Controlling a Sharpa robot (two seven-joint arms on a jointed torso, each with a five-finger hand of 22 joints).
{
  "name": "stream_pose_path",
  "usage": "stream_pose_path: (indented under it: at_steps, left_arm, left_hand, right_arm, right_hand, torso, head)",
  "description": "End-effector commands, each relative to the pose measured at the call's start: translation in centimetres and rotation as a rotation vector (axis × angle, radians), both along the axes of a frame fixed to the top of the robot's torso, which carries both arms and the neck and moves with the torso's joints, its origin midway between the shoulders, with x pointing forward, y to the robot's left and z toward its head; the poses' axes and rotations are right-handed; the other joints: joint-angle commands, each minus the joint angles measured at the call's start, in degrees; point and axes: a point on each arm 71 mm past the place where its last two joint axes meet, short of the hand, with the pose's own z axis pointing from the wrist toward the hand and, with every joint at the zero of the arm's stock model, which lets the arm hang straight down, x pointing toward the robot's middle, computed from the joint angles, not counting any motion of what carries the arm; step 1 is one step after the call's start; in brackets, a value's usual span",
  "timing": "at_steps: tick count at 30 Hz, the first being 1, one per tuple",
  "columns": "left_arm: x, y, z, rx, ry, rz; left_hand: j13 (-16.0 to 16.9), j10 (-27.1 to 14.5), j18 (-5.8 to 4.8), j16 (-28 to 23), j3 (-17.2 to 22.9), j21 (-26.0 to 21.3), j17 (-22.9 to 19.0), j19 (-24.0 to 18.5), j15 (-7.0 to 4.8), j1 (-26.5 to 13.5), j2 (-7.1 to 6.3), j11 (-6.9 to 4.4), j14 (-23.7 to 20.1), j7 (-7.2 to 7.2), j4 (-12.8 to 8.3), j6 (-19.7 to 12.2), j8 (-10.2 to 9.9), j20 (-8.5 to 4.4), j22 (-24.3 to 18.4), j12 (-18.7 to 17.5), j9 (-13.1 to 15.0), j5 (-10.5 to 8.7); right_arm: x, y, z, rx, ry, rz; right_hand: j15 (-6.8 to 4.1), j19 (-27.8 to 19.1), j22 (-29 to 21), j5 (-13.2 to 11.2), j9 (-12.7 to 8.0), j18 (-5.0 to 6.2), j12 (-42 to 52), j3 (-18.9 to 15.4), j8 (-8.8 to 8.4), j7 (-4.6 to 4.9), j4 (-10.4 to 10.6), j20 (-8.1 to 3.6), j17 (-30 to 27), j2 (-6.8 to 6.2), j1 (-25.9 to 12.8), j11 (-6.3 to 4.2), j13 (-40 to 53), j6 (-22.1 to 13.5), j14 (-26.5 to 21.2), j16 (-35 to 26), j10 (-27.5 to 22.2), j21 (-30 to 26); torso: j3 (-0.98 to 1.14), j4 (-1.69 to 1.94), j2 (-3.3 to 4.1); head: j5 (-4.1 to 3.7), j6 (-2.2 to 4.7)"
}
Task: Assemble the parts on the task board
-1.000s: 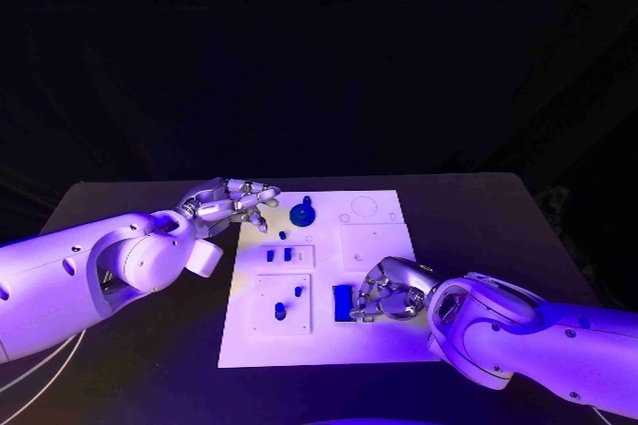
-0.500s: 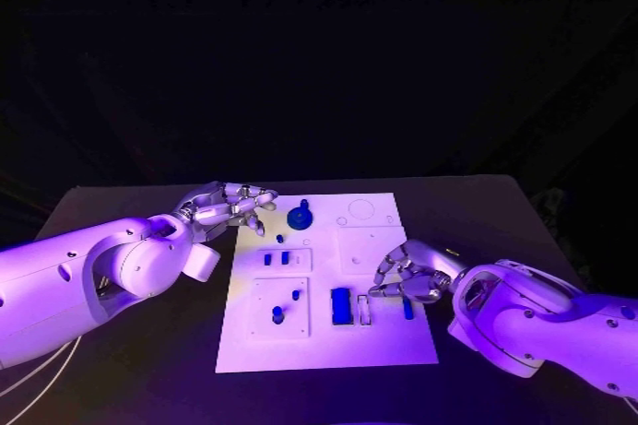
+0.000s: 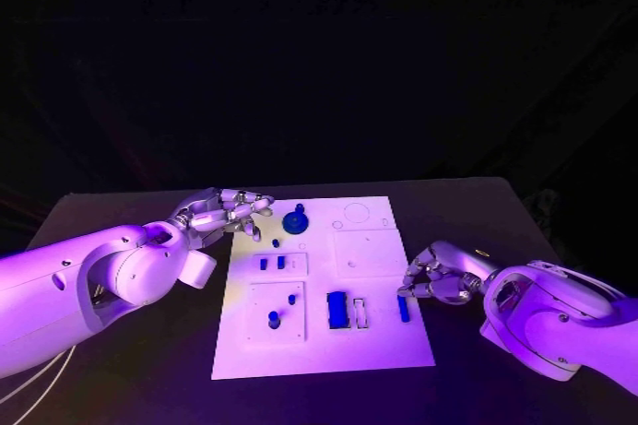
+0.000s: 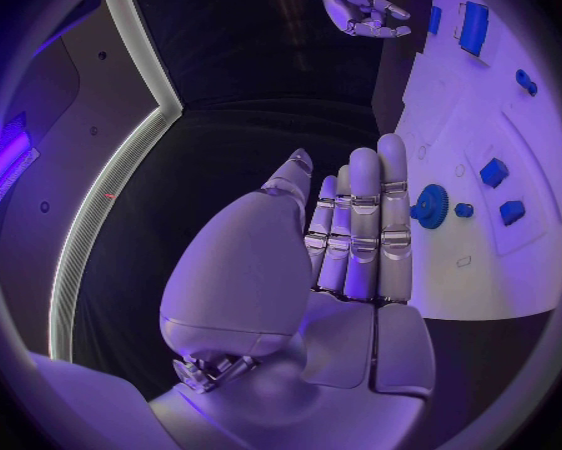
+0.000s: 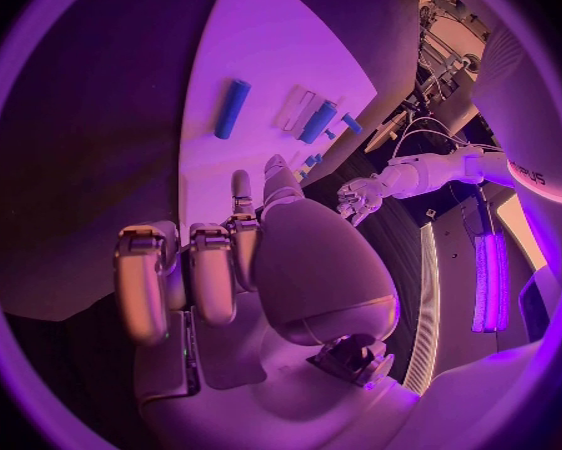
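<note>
Fingers of the right hand (image 3: 436,276) curl inward on nothing, just off the right edge of the task board (image 3: 372,347). A slim blue bar (image 3: 404,308) lies on the board just beside that hand. Farther in, a wider blue block (image 3: 337,309) sits in the near half. The left hand (image 3: 223,210) hovers at the board's far left corner with straight fingers close together, holding nothing. A round blue gear (image 3: 294,223) stands near its fingertips, apart from them. Two small blue pieces (image 3: 273,263) rest in a raised panel.
</note>
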Motion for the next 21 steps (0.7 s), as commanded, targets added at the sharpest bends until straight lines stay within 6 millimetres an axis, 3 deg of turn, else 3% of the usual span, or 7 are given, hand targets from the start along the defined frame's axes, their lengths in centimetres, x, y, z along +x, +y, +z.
stream_pose_path:
  at_steps: [1, 8, 21]
  left_arm:
    - [-0.1, -0.1, 0.1, -0.01, -0.011, -0.008]
    - [-0.1, -0.1, 0.1, -0.011, -0.012, -0.008]
    - [-0.1, -0.1, 0.1, -0.011, -0.012, -0.009]
  left_hand:
    - [0.08, -0.51, 0.77, 0.24, -0.19, -0.38, -0.06, 0.44, 0.02, 0.38, -0.01, 0.0, -0.33, -0.13, -0.04, -0.38, 0.34, 0.1, -0.08, 0.22, -0.07, 0.23]
    - [0.08, -0.51, 0.77, 0.24, -0.19, -0.38, -0.06, 0.44, 0.02, 0.38, -0.01, 0.0, -0.33, -0.13, -0.04, -0.38, 0.34, 0.1, -0.08, 0.22, -0.07, 0.23]
    - [0.08, -0.51, 0.77, 0.24, -0.19, -0.38, -0.06, 0.44, 0.02, 0.38, -0.01, 0.0, -0.33, -0.13, -0.04, -0.38, 0.34, 0.1, -0.08, 0.22, -0.07, 0.23]
  right_arm:
    - [-0.5, -0.2, -0.6, -0.085, -0.005, -0.001]
    - [-1.0, -0.4, -1.9, -0.128, 0.008, -0.033]
    - [-1.1, 0.3, -2.8, -0.156, 0.007, -0.039]
  right_hand:
    - [0.25, 5.71, 14.76, 0.55, -0.23, -1.03, -1.26, -0.15, -0.3, -0.07, 0.71, 0.11, 11.72, -0.87, -1.37, -1.28, -3.88, 0.61, 5.24, -0.09, 3.25, 0.25]
    - [0.22, 5.68, 14.73, 0.72, -0.54, -1.01, -1.24, -0.74, -0.72, -0.08, 1.69, 0.05, 11.65, -1.88, -2.64, -1.29, -3.82, 1.13, 5.22, -0.13, 3.31, 0.15]
    - [0.07, 5.69, 14.74, 1.15, -0.51, -1.01, -1.28, -0.99, -0.63, -0.38, 3.06, -0.05, 11.58, -2.5, -3.96, -1.51, -3.8, 2.29, 5.21, -0.17, 3.35, 0.16]
  torso:
    - [0.0, 0.02, 0.02]
    - [0.01, 0.03, 0.07]
    - [0.02, 0.01, 0.04]
  head:
    - [-0.05, -0.13]
    - [-0.16, -0.28]
    - [-0.06, -0.61]
